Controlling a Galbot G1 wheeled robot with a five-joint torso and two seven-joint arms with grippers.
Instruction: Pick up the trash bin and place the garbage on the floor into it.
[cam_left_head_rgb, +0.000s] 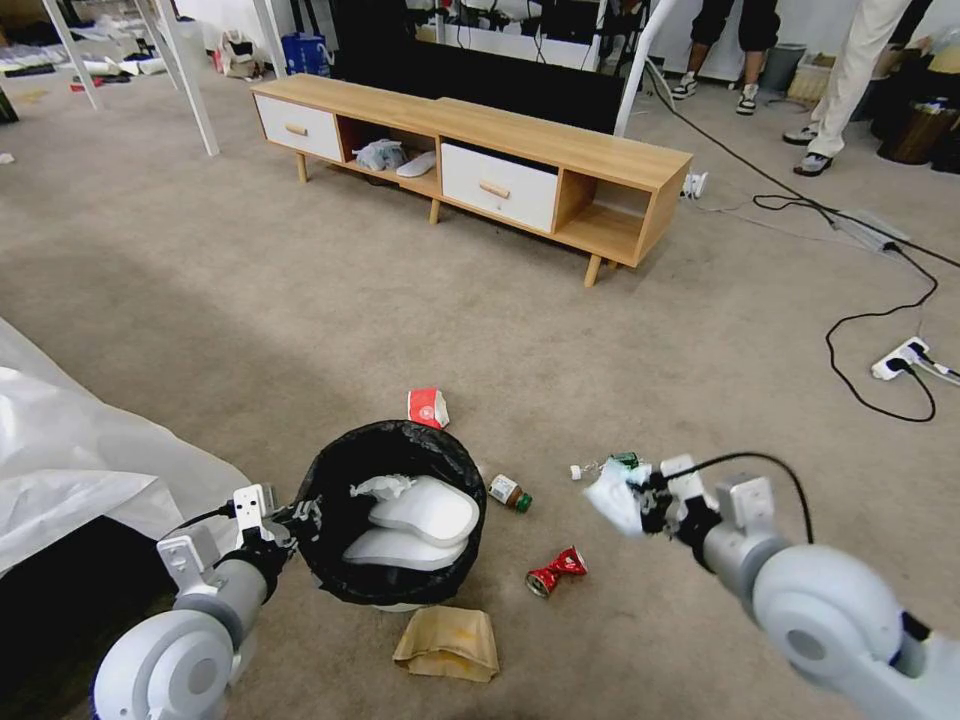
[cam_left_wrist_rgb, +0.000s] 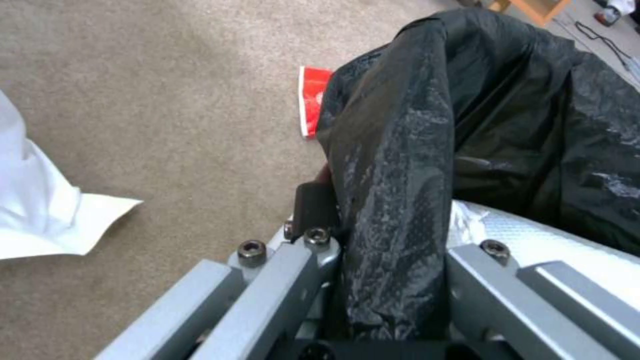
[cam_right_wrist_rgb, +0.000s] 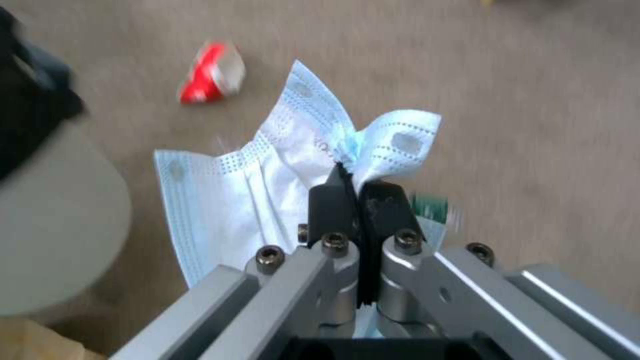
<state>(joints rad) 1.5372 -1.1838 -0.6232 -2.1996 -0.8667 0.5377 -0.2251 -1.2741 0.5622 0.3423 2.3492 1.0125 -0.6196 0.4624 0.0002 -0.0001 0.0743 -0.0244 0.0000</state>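
Now I read my left gripper (cam_left_head_rgb: 290, 522) clamped on the trash bin (cam_left_head_rgb: 395, 520) rim, black liner pinched between its fingers (cam_left_wrist_rgb: 313, 207). My right gripper (cam_left_head_rgb: 645, 497) is pressed together on a pale blue face mask (cam_right_wrist_rgb: 280, 165), held above the floor (cam_left_head_rgb: 650, 340). Between them lie a crushed red can (cam_left_head_rgb: 556, 571) and a small bottle (cam_left_head_rgb: 509, 493); beyond the bin, a red-white packet (cam_left_head_rgb: 427, 407).
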